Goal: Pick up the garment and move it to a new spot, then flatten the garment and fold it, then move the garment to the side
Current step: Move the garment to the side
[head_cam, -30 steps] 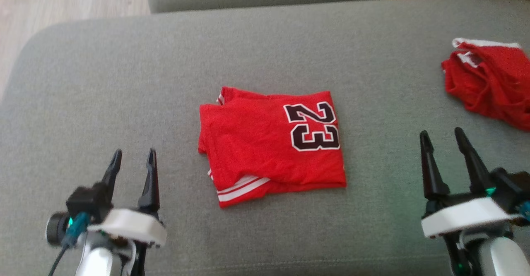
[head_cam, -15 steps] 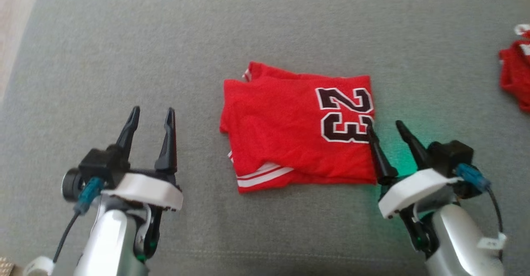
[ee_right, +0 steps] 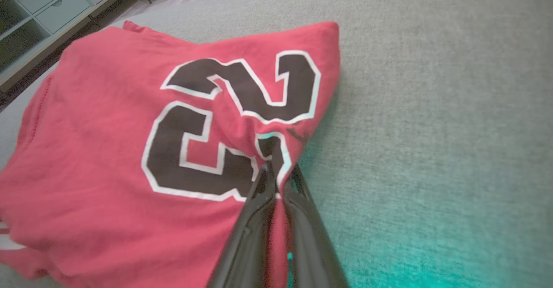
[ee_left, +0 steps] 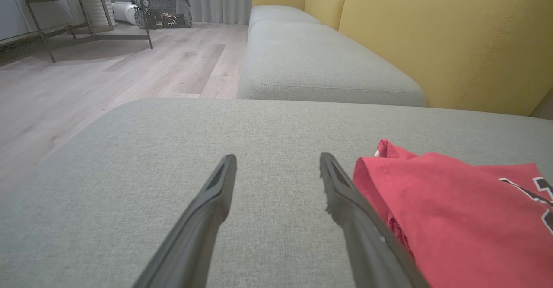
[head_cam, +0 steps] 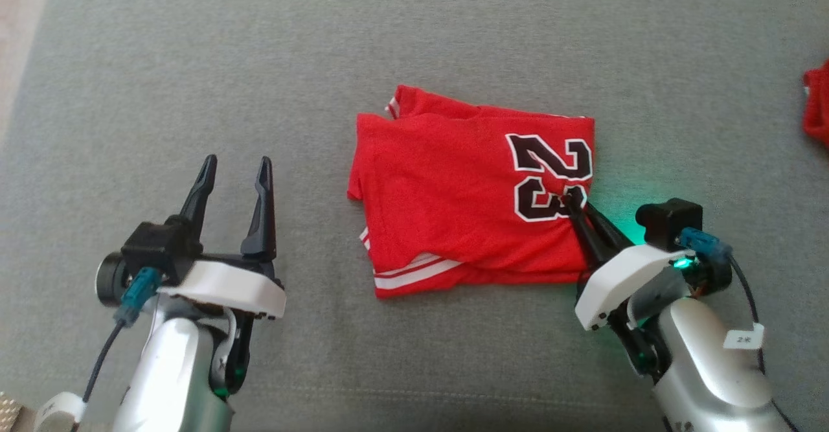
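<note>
One folded red jersey [head_cam: 453, 192] lies mid-way along the grey fabric sofa cushion [head_cam: 194, 63], its long axis running left to right, with a black, white-edged "23" turned sideways at its right end. A second red garment [head_cam: 817, 105] sits far right. The right hand [head_cam: 573, 208] pinches the jersey's right edge at the "3"; the left hand [head_cam: 237, 161] stands open, apart to its left.

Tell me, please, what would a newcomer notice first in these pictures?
First, the folded red fabric jersey with a black number 23, lying in the middle of the grey fabric sofa cushion. Next, the right gripper, shut on the jersey's right edge, at the number. The left gripper stands open on the jersey's left, apart from it.
</note>
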